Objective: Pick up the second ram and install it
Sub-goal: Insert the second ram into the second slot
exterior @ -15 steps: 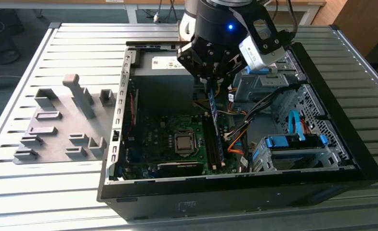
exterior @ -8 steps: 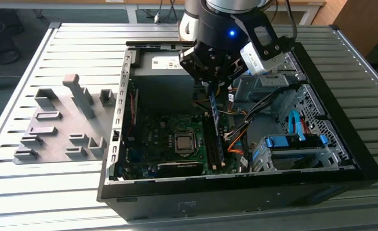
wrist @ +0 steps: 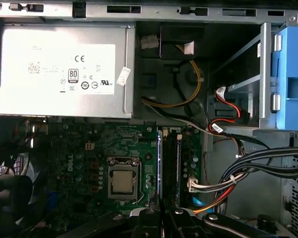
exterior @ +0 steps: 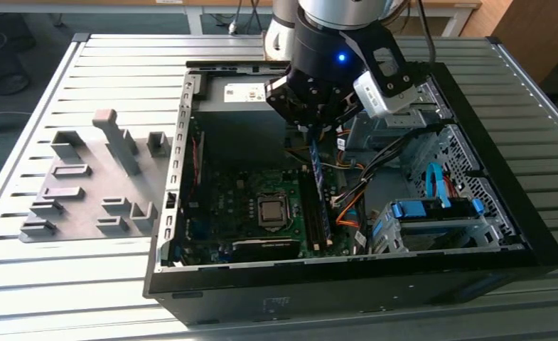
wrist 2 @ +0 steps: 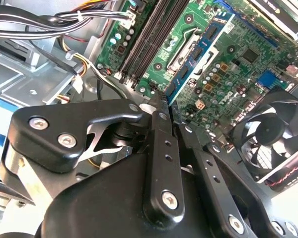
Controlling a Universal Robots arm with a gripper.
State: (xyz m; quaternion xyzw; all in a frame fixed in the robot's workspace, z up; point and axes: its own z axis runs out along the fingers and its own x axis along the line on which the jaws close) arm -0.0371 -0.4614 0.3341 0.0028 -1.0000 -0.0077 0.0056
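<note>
- The black robot gripper (exterior: 318, 122) is hanging inside the open black computer case (exterior: 355, 277) that is sitting on the slatted grey metal counter (exterior: 32, 263), and its jaws are clamped on the upper edge of the second ram (exterior: 318, 186), the long, thin blue circuit-board strip.
- The strip is hanging straight below the jaws, its long axis running along the green motherboard (exterior: 241, 195) parallel to the black memory slots (wrist: 178, 158), its lower edge low over those slots; whether it is touching a slot I cannot tell.
- In the first wrist view the strip is showing edge-on as 1 thin blue line (wrist: 159, 163) beside the slots, so sideways alignment is readable there.
- In the second wrist view the black fingers (wrist 2: 161, 163) are covering only the near end of the strip, and the black cooling fan (wrist 2: 273, 139) is showing beside the board.
- The exterior view is giving the height and the grey plastic blocks (exterior: 79, 185) lying outside the case.
</note>
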